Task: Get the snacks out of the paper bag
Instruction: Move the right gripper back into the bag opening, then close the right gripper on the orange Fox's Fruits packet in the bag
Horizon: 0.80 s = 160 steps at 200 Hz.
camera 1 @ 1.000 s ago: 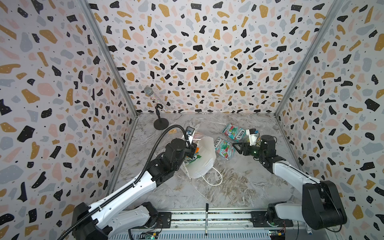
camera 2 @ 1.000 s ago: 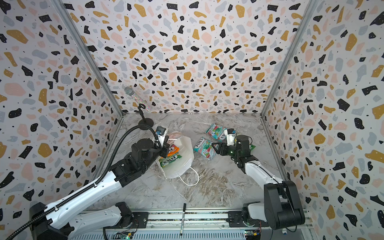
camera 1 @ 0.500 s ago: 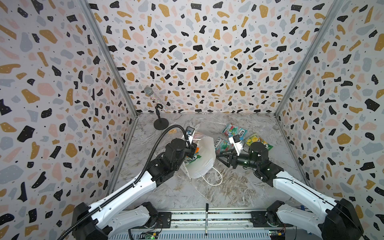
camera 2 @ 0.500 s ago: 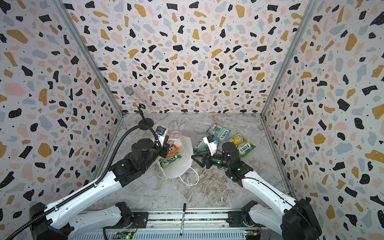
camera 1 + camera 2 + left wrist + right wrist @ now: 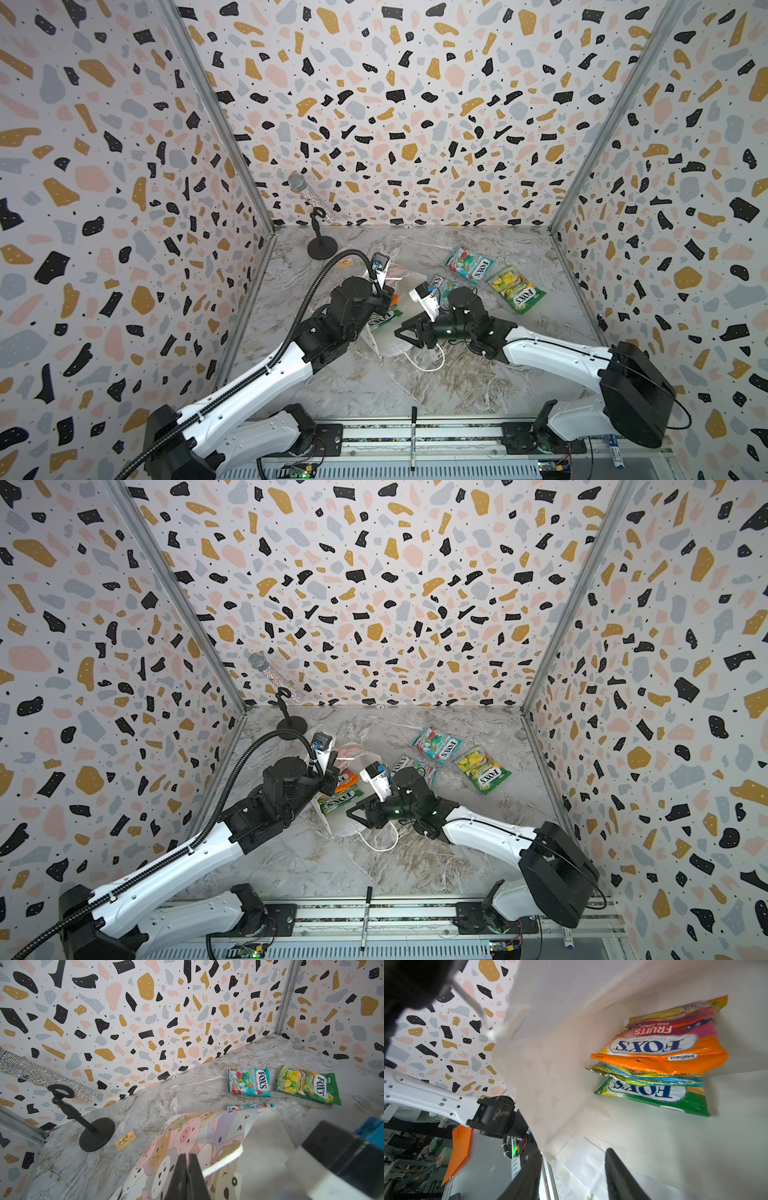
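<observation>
The paper bag (image 5: 409, 305) lies on its side mid-table, mouth toward the right arm. My left gripper (image 5: 188, 1165) is shut on the bag's rim, on the animal-face side (image 5: 187, 1136). My right gripper (image 5: 401, 332) is open and empty at the bag's mouth (image 5: 573, 1159); one finger (image 5: 612, 1159) shows over the white inner wall. Inside lie three snacks: an orange packet (image 5: 664, 1043), a green one (image 5: 654, 1097) and one between them (image 5: 643, 1076). Outside lie a teal packet (image 5: 469, 264), a green-yellow one (image 5: 515, 289) and a second teal one (image 5: 442, 284), partly behind my right wrist.
A glittery microphone on a black stand (image 5: 320, 245) stands at the back left, with a small tan tag (image 5: 345, 262) beside it. A black marker (image 5: 413, 436) lies on the front rail. Patterned walls close in three sides. The bag's cord handle (image 5: 428, 365) loops on the table.
My right gripper has swung left from the packets at the right to the bag's mouth, its jaws narrowing. The green-yellow packet now lies uncovered on the table. The left arm has not moved.
</observation>
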Tool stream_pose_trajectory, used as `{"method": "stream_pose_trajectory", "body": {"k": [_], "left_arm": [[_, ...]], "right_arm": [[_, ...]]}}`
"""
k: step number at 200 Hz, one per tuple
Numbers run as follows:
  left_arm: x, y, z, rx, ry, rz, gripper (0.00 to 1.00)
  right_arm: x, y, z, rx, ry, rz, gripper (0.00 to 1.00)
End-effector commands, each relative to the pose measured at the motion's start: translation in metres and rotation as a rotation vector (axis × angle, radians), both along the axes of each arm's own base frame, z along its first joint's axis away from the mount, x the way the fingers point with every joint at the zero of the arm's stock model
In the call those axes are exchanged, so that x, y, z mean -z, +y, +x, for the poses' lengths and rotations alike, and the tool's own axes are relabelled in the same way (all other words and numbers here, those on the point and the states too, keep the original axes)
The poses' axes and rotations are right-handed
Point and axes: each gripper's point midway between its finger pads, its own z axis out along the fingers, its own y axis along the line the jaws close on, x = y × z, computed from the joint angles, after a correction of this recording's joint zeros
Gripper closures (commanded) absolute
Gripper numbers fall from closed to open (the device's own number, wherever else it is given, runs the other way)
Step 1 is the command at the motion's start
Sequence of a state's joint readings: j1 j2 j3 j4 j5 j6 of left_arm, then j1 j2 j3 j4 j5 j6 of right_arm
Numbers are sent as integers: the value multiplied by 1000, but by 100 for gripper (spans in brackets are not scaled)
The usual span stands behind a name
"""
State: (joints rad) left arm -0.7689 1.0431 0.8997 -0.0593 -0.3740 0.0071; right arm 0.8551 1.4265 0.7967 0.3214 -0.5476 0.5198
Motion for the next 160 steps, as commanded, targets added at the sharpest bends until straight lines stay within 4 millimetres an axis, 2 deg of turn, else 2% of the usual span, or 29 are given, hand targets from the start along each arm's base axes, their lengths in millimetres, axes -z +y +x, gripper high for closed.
{"method": "stream_pose_trajectory", "body": {"k": [1,41,83,160], "left_arm": [[-9,4,-1,-8,-27,-22,100],[-10,3,-1,-6,-29,-24,100],[-9,2,-2,3,-27,-24,100],[-9,0,-3,15,-25,-26,100]], "right_arm": [[-10,16,16,51,11,24,52],[5,33,38,170,148,29,56],[4,49,52,231,259,106,58],[12,59,72,328,347,121,61]]}}
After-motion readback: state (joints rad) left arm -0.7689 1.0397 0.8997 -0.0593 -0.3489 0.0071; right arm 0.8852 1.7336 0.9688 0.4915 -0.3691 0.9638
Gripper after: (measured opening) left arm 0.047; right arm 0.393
